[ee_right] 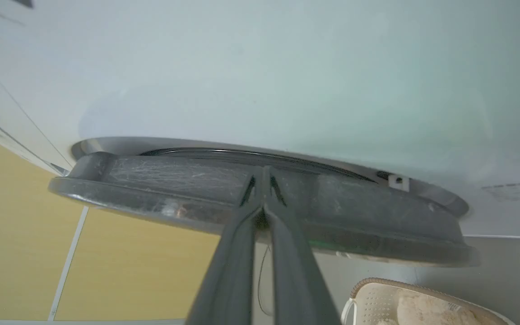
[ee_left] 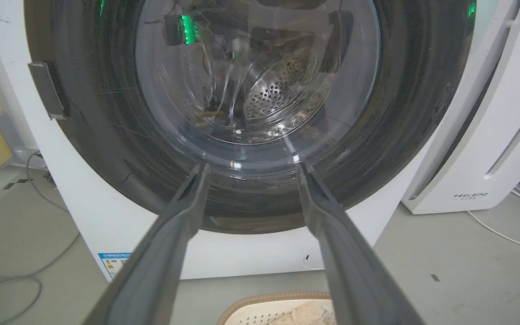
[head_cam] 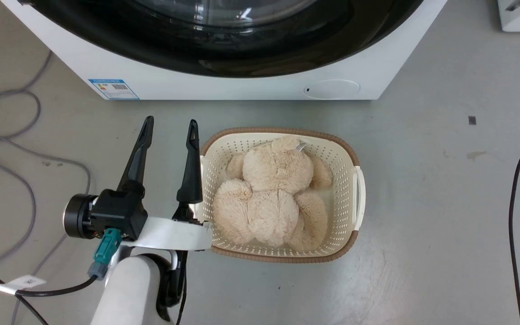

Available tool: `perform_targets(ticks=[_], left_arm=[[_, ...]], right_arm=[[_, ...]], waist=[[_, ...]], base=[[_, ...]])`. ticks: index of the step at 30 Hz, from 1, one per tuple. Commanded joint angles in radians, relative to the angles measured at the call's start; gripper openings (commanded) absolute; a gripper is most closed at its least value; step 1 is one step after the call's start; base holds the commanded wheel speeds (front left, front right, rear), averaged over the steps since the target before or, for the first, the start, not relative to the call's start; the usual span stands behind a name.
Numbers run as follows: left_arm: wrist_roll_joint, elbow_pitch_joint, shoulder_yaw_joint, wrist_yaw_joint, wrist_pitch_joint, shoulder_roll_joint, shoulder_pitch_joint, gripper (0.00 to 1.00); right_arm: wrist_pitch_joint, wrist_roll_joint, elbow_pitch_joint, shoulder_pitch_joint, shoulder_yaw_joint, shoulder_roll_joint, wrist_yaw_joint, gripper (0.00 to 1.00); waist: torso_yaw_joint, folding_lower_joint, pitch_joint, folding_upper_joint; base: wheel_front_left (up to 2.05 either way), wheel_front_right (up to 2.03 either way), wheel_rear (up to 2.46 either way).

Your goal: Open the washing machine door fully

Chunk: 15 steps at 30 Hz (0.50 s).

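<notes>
Head view first: I see the washing machine (head_cam: 242,88) along the top edge, white, with its blue label (head_cam: 113,89) and round cap (head_cam: 332,89) low on the front. The washing machine door (head_cam: 224,61) is a glossy black arc above them. My left gripper (head_cam: 170,121) sits at the lower left over the grey floor (head_cam: 422,180), its fingers spread apart and holding nothing, pointing toward the machine. Just beside its right finger stands a cream basket (head_cam: 359,189) with a beige plush toy (head_cam: 269,194) inside.

Left wrist view: the left gripper (ee_left: 253,168) is released, and its two fingertips frame the lower part of the door (ee_left: 106,135). The door stands slightly ajar from the front of the machine (ee_left: 84,216), and the steel drum (ee_left: 273,95) shows through the glass. A white FEELBIRD appliance (ee_left: 467,158) stands to the right.

Right wrist view: the right gripper (ee_right: 264,170) is clenched, fingers pressed together, with the tips against the side rim of the door (ee_right: 151,180), below the white panel of the machine (ee_right: 287,67). I cannot tell whether anything is pinched between them.
</notes>
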Motion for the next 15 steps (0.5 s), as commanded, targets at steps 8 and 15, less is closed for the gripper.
perform_targets(ticks=[8,15], left_arm=[[-0.013,0.001,-0.011,0.012,-0.015,0.001,-0.024,1.0],[-0.019,0.008,-0.014,0.017,-0.015,0.001,-0.021,1.0]], right_arm=[[0.089,0.047,0.054,-0.065,0.091,0.027,0.001,0.0],[0.129,0.034,0.028,-0.018,0.114,0.042,0.001,0.0]], waist=[[-0.003,-0.0001,0.017,0.0],[-0.003,-0.0001,0.007,0.0]], base=[[0.0,0.0,0.0],[0.0,0.0,0.0]])
